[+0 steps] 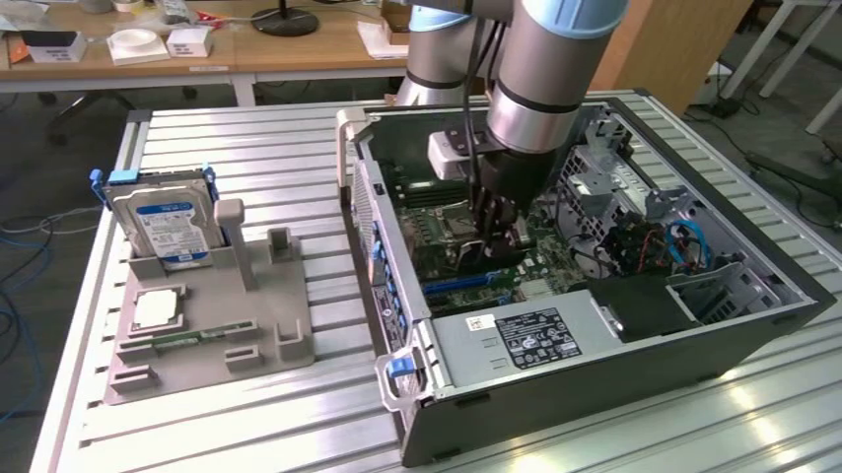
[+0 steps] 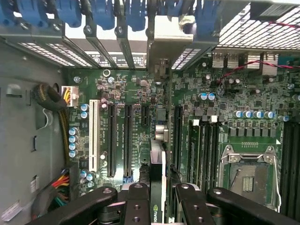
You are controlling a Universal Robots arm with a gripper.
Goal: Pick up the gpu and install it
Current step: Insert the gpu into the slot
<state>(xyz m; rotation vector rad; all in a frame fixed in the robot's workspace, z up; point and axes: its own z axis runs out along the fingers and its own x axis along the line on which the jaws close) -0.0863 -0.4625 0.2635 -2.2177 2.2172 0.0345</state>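
Leftmost in the exterior view, a grey fixture (image 1: 211,315) on the slatted table (image 1: 197,138) holds an upright hard drive (image 1: 169,225) with a blue-white label and, nearer the camera, a flat CPU chip (image 1: 156,307). Right of it lies the open PC case (image 1: 618,335), its power supply (image 1: 526,340) at the near end, with the arm (image 1: 546,74) reaching down into it from the far side. The gripper (image 1: 498,236) sits low over the motherboard (image 1: 455,241), and from this angle what it carries is hard to make out. Closer in, the wrist view settles that: the black fingers (image 2: 136,201) are clamped on the gpu (image 2: 157,187), held edge-on between them just above the motherboard's long black slots (image 2: 127,140). That view also shows the empty CPU socket (image 2: 248,176) and the rear slot brackets (image 2: 112,47), with the gpu's silver end bracket (image 2: 166,42) up against them.
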